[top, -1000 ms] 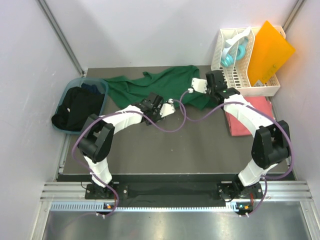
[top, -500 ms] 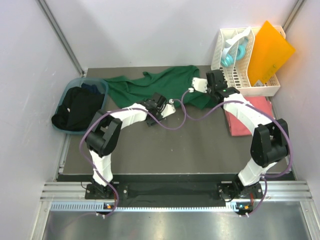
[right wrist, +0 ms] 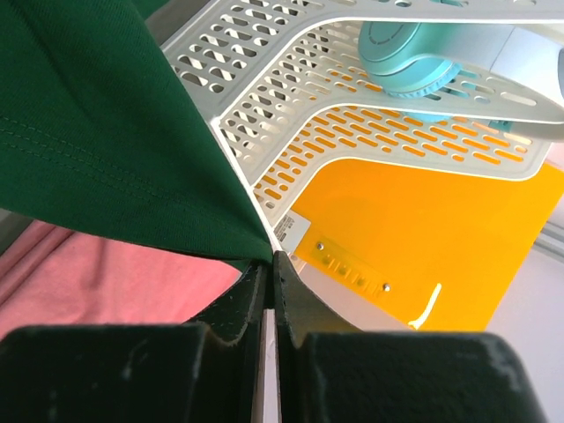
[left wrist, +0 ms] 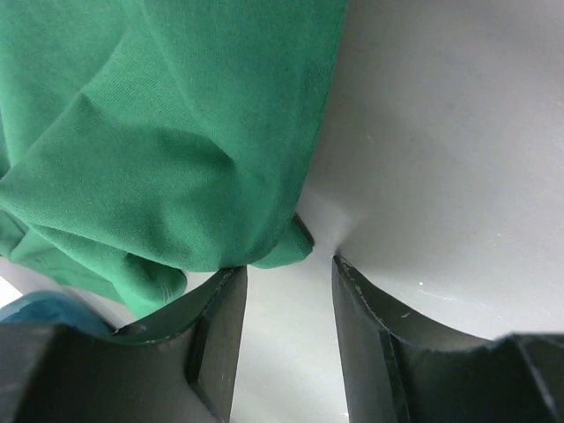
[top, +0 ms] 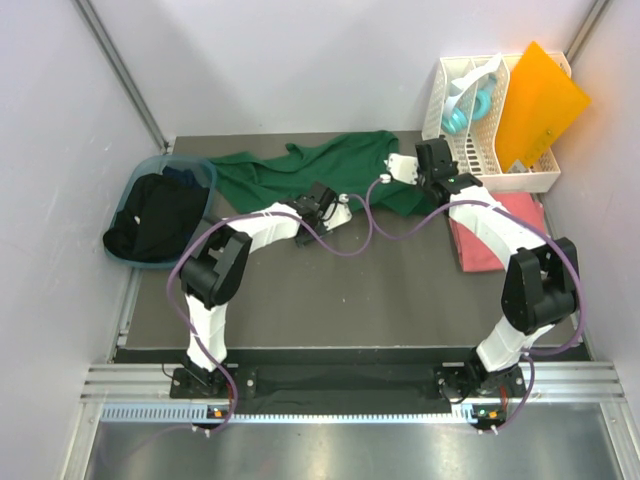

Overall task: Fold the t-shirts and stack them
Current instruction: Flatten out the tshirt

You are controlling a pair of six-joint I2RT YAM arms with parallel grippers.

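A dark green t-shirt (top: 320,168) lies spread and rumpled at the back of the table. My right gripper (top: 422,168) is shut on its right edge (right wrist: 132,132), with the cloth pinched at the fingertips (right wrist: 270,257). My left gripper (top: 330,206) sits at the shirt's near edge, open. In the left wrist view a corner of the green shirt (left wrist: 159,132) lies at the tips (left wrist: 289,264), touching the left finger (left wrist: 220,326) and reaching into the gap between the fingertips. A coral pink t-shirt (top: 495,238) lies flat at the right, partly under my right arm. Dark t-shirts (top: 155,215) fill a basket on the left.
The teal basket (top: 195,168) stands at the table's left edge. A white slotted rack (top: 480,130) at the back right holds a teal object (right wrist: 414,48). An orange plastic sheet (top: 540,100) leans against the rack. Walls close in on both sides.
My left arm has pushed its gripper a little farther back and right, up to the green shirt's edge, and its jaws have narrowed slightly. The right gripper has kept its hold and barely moved.
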